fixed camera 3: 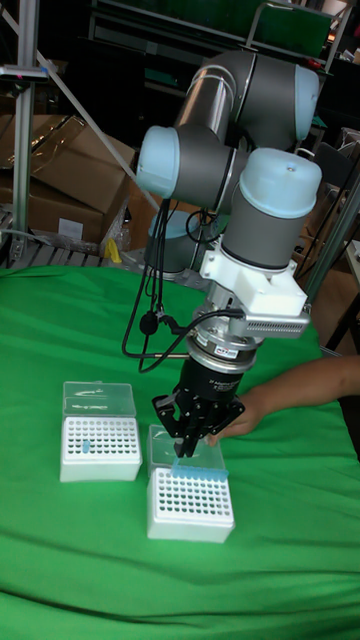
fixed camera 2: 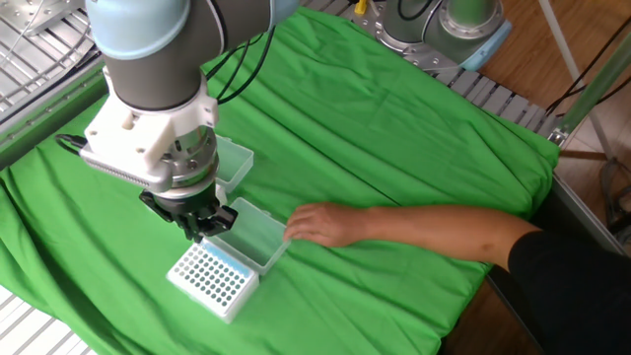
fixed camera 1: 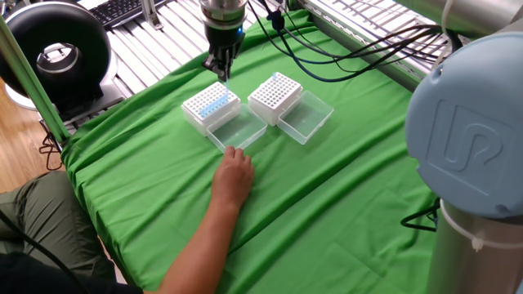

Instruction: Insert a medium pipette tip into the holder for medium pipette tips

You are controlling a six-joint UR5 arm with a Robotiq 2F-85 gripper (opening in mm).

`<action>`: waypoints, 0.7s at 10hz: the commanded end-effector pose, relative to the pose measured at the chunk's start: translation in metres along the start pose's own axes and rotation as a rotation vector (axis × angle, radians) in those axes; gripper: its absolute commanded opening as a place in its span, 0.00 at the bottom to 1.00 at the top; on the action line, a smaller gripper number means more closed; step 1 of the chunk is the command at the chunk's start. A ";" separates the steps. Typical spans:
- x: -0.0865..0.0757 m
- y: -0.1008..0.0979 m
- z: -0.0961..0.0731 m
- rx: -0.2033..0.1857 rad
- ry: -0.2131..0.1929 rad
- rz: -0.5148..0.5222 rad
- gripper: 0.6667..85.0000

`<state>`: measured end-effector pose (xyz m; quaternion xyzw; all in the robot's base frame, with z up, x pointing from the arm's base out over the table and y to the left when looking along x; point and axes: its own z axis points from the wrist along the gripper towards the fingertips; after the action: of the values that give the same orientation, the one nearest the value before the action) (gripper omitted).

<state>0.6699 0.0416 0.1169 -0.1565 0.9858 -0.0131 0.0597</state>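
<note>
The task is judged to be in its middle stretch: a tip seems to be carried, but nothing is seen seated by the arm yet.

The two-finger gripper (fixed camera 3: 186, 445) of the grey arm is held above the back edge of the white rectangular block rack with a grid of small holes and a strip of blue tips (fixed camera 3: 190, 503). This rack is taken to be the holder for medium tips. It stands on the green cloth-covered table (fixed camera 1: 327, 188), its clear hinged plastic lid (fixed camera 1: 239, 131) laid open beside it. The fingers are drawn close together, and a slender pale-blue pipette tip (fixed camera 3: 182, 456) appears to be pinched between them, pointing down. In the tall fixed view its lower end is seen at the rack's rear row. In one of the two fixed views the tip can be made out below the fingers.

A second white block rack with its own open clear lid (fixed camera 1: 275, 92) stands just beside the first and is not approached. A person's bare hand (fixed camera 1: 234, 175) is rested at the outer edge of the first rack's open lid, a short way from the gripper.

What is left, by this judgement: the tip is to be lined up over a free hole, lowered until seated, and released. Whether the hole directly below is free cannot be told.
</note>
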 end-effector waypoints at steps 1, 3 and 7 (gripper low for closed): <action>0.001 0.001 0.004 -0.009 -0.012 0.003 0.00; 0.002 0.000 0.006 -0.007 -0.019 0.000 0.00; 0.011 -0.002 0.024 -0.042 -0.026 -0.082 0.31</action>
<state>0.6664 0.0372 0.1015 -0.1753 0.9823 -0.0081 0.0657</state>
